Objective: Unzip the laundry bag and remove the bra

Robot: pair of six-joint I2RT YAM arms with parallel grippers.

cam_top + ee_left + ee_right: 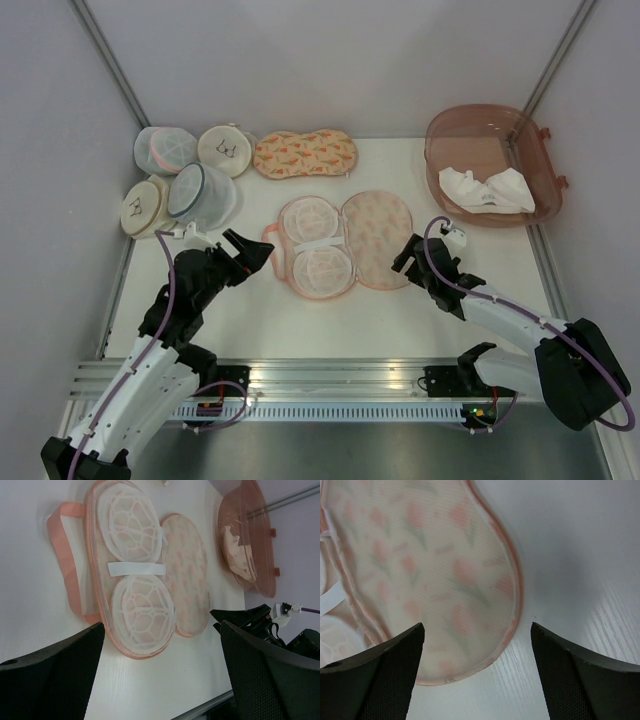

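Observation:
The peach laundry bag (345, 240) lies unzipped and spread flat at the table's middle. Its left half holds two white cage domes (135, 580) under a white strap. Its right half is the printed flap (420, 570). The white bra (487, 190) lies in the pink tub (540, 150) at the back right, apart from the bag. My left gripper (252, 248) is open and empty just left of the bag; in its wrist view (162, 640) the bag's near lobe lies between the fingers. My right gripper (410, 262) is open and empty, low over the flap's near right rim (477, 630).
A second, closed peach printed case (305, 153) lies at the back. Several round white mesh pouches (180, 180) cluster at the back left. The tub also shows in the left wrist view (250, 535). An aluminium rail (330, 375) runs along the near edge.

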